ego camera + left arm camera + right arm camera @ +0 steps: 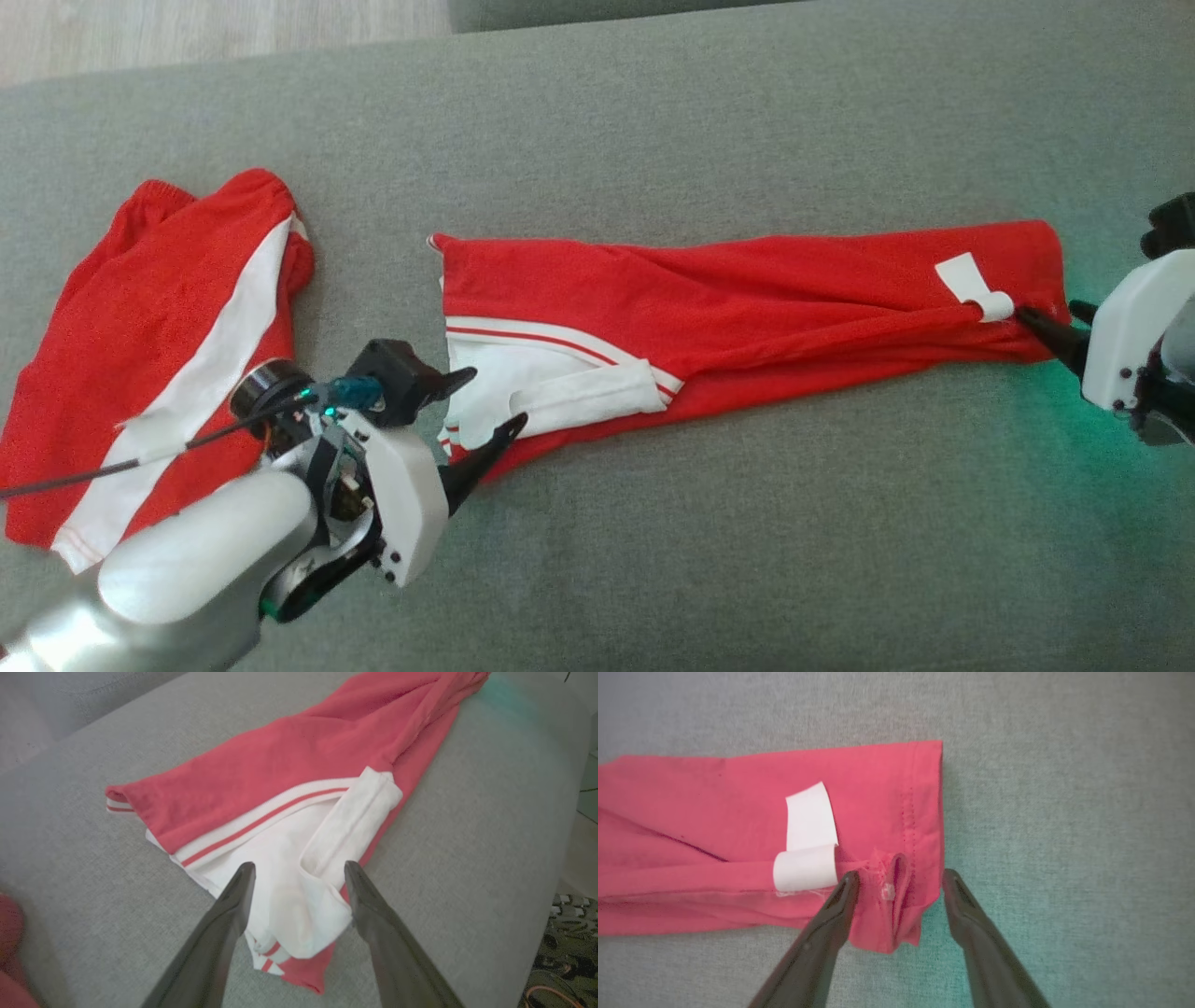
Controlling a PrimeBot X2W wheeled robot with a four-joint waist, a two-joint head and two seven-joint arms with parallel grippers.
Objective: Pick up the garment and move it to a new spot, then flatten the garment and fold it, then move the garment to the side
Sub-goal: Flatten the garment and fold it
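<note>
Fingers [219, 938] of the left gripper [299, 868] stand wide apart and grip nothing. You see them poised over the white panel [285, 849] at the left end of the garment [747, 289]; whether they touch it cannot be told. Fingers [817, 938] of the right gripper [901, 875] likewise stand apart, straddling a raised pucker of red cloth at the garment's right hem [927, 812]. One tip touches the cloth, the other sits just off the hem's edge, and nothing is clamped. Note the white label [810, 816] just inward of that hem. The garment lies stretched lengthwise, partly creased, on the grey cushion [653, 112]. A second red-and-white garment [140, 327] lies bunched, apart from the first garment's left end.
</note>
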